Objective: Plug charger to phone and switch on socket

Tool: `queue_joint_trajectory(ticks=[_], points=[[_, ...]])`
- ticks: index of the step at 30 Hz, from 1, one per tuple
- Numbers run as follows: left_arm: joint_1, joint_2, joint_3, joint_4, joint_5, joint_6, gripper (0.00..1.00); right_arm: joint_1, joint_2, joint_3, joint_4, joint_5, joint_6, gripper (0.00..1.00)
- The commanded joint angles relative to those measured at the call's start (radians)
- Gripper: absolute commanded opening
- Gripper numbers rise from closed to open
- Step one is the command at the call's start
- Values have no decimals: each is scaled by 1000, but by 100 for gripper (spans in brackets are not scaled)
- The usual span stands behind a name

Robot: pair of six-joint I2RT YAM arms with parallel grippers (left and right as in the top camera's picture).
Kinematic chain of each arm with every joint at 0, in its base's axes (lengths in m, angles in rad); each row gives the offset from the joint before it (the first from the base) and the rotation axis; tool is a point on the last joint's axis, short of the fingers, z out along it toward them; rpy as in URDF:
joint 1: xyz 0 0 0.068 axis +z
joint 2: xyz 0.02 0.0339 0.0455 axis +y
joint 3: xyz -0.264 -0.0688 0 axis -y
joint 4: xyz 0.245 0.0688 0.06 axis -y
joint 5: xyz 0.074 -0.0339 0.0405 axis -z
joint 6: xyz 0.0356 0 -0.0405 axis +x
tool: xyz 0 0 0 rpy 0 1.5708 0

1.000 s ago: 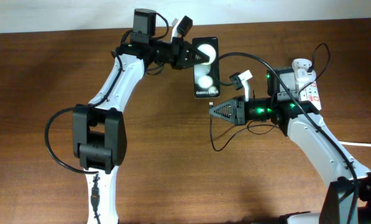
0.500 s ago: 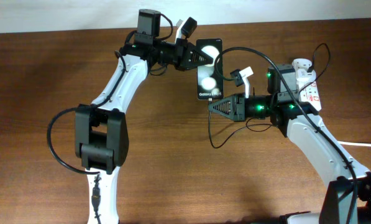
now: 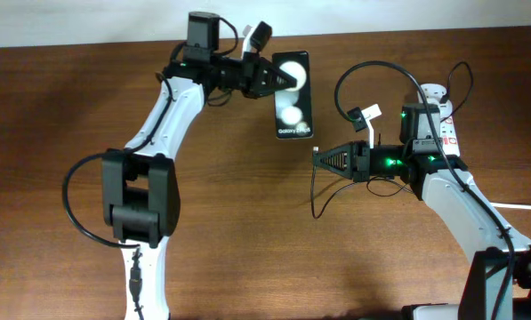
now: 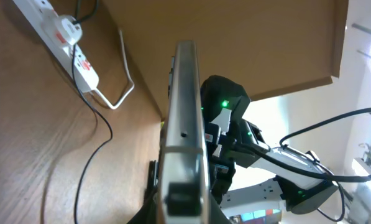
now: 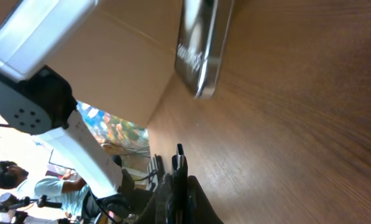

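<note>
The black phone point(image 3: 293, 96), with two white spots, is lifted off the table, and my left gripper point(image 3: 281, 76) is shut on its far end. In the left wrist view the phone shows edge-on point(image 4: 185, 124) between the jaws. My right gripper point(image 3: 320, 160) is shut on the charger's plug tip point(image 3: 315, 151), right of and just below the phone's near short edge, with a gap between. The right wrist view shows the plug tip point(image 5: 180, 160) pointing toward the phone point(image 5: 201, 43). The black cable point(image 3: 354, 71) loops back to the white adapter point(image 3: 430, 92) on the socket point(image 3: 445, 132).
The socket with its red marks point(image 4: 73, 46) lies at the table's far right, partly under my right arm. Its thick white cord point(image 3: 523, 206) runs off the right edge. Slack black cable point(image 3: 323, 200) hangs above the wood below my right gripper.
My right gripper has drawn back to the right with the plug tip, widening the gap to the phone. My left gripper shifted the phone slightly right, then back left.
</note>
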Motion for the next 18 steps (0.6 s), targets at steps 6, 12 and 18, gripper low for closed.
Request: queue_joint_trajectory(ticks=[6,12,18], points=[[-79,-4,10,5,11,9,0,5,4,-7,4,35,-16,4],[-86,-4,10,5,-1,9,0,5,4,-7,4,35,-16,4],[-96,-4,10,6,-35,-14,0,5,4,-7,5,42,-16,4]])
